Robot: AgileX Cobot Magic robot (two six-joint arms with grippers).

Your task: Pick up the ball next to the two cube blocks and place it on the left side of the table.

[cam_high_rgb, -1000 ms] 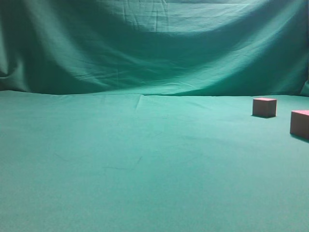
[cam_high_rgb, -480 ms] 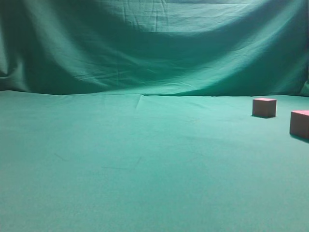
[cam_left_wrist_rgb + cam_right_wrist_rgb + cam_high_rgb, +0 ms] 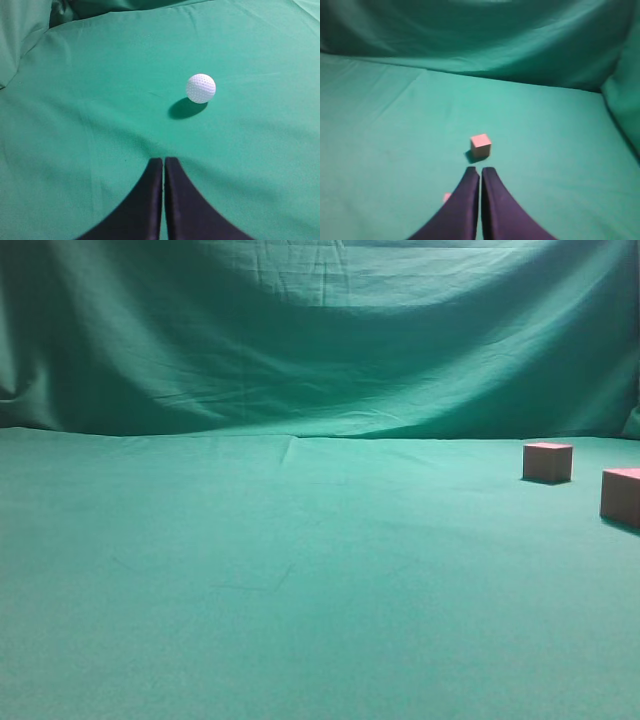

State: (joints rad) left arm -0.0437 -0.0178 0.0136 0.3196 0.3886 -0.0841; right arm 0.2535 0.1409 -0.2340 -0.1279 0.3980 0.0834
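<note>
The white dimpled ball (image 3: 201,88) lies on the green table (image 3: 90,115) in the left wrist view, ahead and a little right of my left gripper (image 3: 163,161), which is shut and empty. The ball does not show in the exterior view. Two reddish-brown cube blocks stand at the right of the exterior view, one farther back (image 3: 548,461) and one at the frame edge (image 3: 621,496). In the right wrist view one cube (image 3: 480,145) sits just ahead of my shut, empty right gripper (image 3: 480,171); a corner of the other cube (image 3: 447,197) peeks out left of the fingers.
The green cloth backdrop (image 3: 320,340) rises behind the table. Folds of cloth rise at the top left of the left wrist view (image 3: 25,35) and at the right of the right wrist view (image 3: 622,95). Neither arm shows in the exterior view.
</note>
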